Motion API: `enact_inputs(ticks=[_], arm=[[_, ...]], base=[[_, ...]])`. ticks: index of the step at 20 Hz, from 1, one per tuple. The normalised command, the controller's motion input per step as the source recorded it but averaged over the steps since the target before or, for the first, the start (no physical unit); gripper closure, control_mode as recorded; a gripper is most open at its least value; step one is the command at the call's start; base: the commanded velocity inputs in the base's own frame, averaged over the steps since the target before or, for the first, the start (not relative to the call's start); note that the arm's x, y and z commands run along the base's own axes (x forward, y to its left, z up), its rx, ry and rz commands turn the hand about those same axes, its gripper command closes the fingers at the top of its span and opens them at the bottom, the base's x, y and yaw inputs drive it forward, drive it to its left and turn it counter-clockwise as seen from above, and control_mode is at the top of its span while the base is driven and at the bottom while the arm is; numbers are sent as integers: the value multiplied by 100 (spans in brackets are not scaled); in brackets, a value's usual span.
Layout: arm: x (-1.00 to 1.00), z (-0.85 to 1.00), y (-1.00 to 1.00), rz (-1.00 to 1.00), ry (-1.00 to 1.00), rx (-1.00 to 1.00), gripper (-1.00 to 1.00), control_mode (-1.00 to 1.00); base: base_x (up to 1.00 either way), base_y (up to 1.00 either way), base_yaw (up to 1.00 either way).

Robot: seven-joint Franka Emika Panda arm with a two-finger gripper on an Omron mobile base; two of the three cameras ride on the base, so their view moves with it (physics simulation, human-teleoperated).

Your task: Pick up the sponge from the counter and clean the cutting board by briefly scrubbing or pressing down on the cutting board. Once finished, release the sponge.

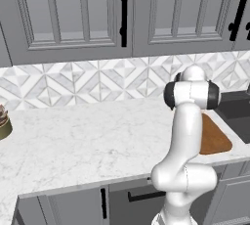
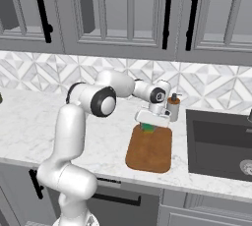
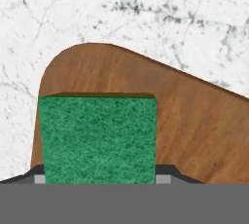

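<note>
Green-topped sponge on brown cutting board

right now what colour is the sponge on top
Green on top; the sponge shows best in the hand view, sitting on the brown cutting board.

The white marble-look counter carries the brown wooden cutting board, which lies flat near the front edge, just left of the dark sink. A soap dispenser stands beyond the board toward the back edge. A jar sits far left.
</note>
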Motion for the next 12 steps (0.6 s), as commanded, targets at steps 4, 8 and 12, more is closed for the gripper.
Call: enact_inputs(ticks=[4,8,12], arm=[[0,-48,29,0,-2,0,100,-100],[-4,-48,56,0,-10,-5,100,-100],[-1,-47,67,0,-16,-9,100,-100]], base=[[0,0,0],[0,0,0],[0,0,0]])
